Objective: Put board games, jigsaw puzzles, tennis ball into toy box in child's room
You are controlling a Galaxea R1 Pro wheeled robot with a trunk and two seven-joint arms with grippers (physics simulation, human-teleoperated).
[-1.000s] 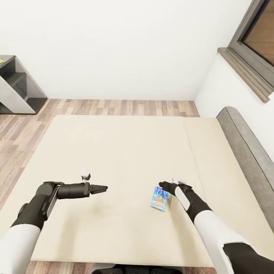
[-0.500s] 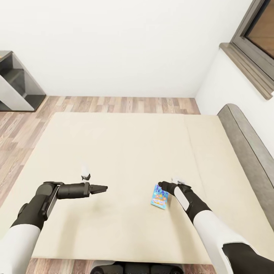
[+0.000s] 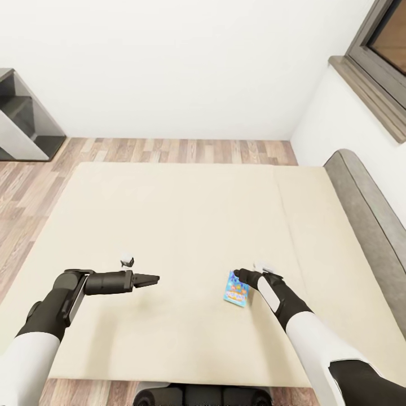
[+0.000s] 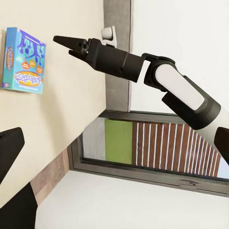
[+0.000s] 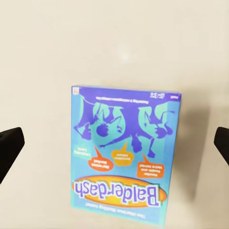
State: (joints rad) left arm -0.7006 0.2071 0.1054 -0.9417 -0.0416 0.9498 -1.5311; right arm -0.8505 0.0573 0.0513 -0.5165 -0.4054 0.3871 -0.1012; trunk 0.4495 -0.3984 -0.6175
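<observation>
Nearest to me, on the bed (image 3: 186, 225), my two arms reach over the beige mattress with the small blue board game (image 3: 237, 289) lying flat between them, much closer to the right one. My right gripper (image 3: 241, 276) hangs just above the game's upper edge, and from its own camera the fingertips (image 5: 10, 143) stand wide apart on either side of the box (image 5: 125, 155), not touching it, so that hand is spread and holds nothing. My left gripper (image 3: 151, 278) points sideways toward the game, well apart from it; its fingers look spread wide apart, empty, though I cannot be sure. My worry is the thin box: I judge that if I close without getting low enough, the tips could skate over the lid or push it across the soft mattress instead of catching its edges. Beyond the game the mattress runs bare to the wooden floor, with the grey headboard (image 3: 366, 208) along its right side. Past the bed, a dark grey unit (image 3: 25, 127) is cut off by the frame.
</observation>
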